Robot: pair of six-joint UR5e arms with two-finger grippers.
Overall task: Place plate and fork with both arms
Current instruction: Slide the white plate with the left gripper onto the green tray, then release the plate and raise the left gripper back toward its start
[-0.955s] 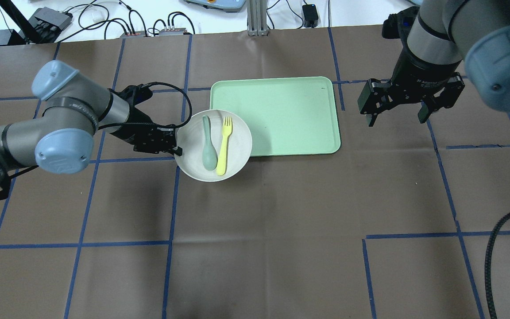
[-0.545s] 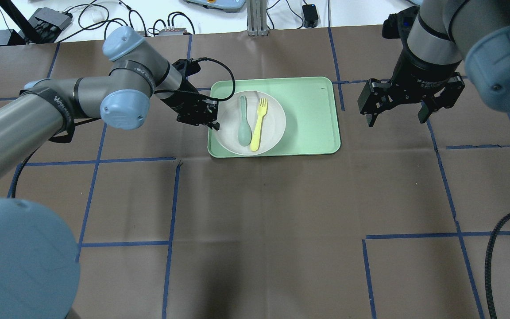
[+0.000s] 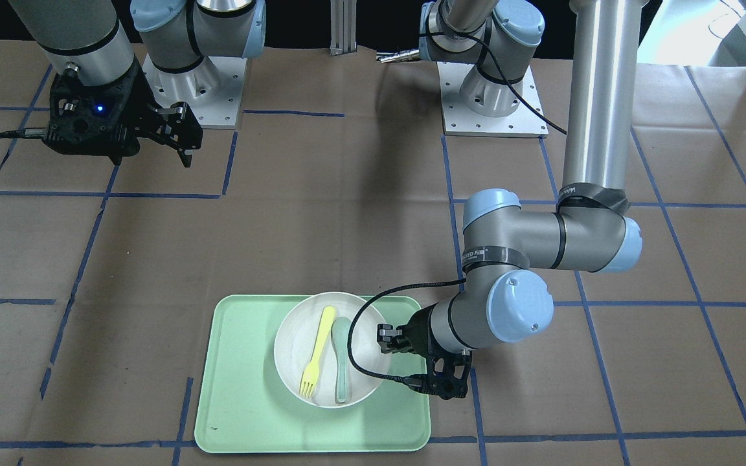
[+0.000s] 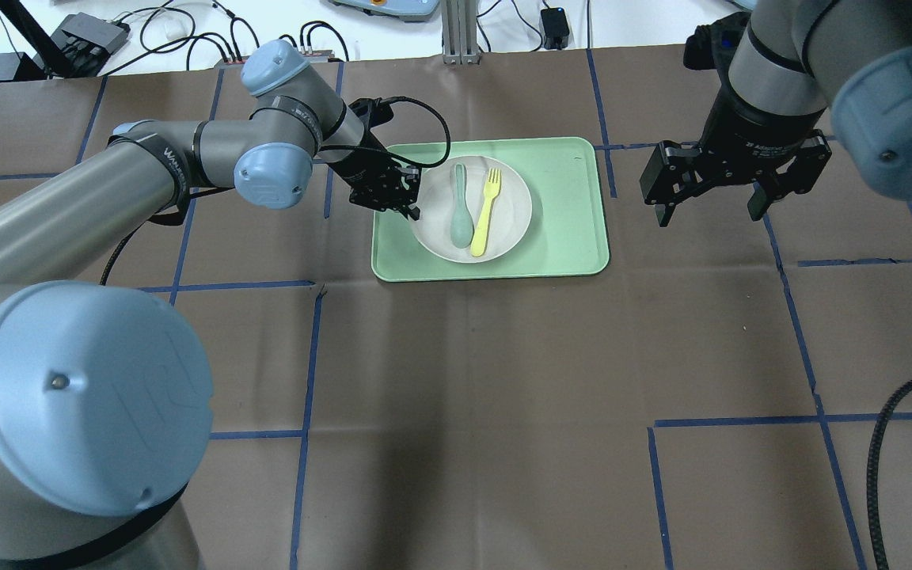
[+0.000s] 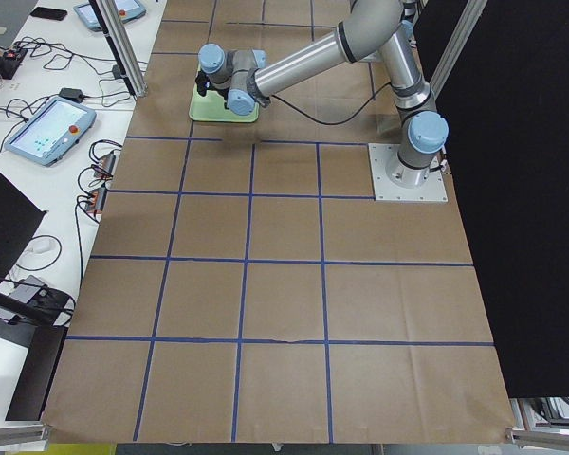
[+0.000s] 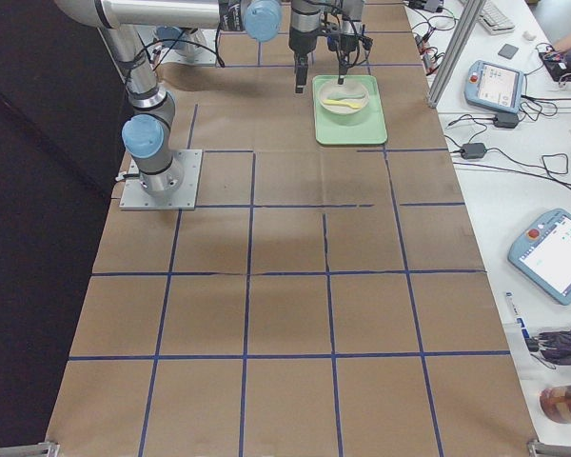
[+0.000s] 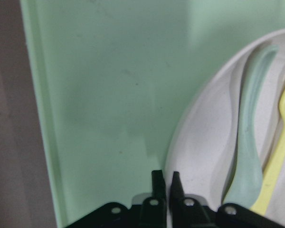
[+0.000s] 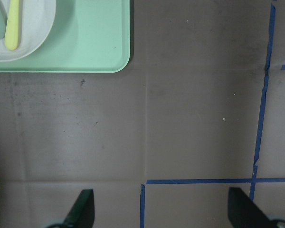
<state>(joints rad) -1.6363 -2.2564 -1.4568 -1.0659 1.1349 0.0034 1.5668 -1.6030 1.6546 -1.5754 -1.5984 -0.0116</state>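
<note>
The off-white plate is over the left part of the mint-green tray. The yellow fork lies in the plate next to a grey-green spoon. My left gripper is shut on the plate's left rim, and the left wrist view shows its jaws pinching that rim. I cannot tell whether the plate rests on the tray or hangs just above it. My right gripper is open and empty, hovering over the table to the right of the tray. The plate and fork also show in the front-facing view.
The tray's right third is bare. Cables and boxes lie beyond the table's far edge. Blue tape lines grid the brown table cover. The right wrist view shows the tray's corner and the plate.
My left arm has carried the plate, with fork and spoon in it, from the table left of the tray to over the tray. The right arm has not moved.
</note>
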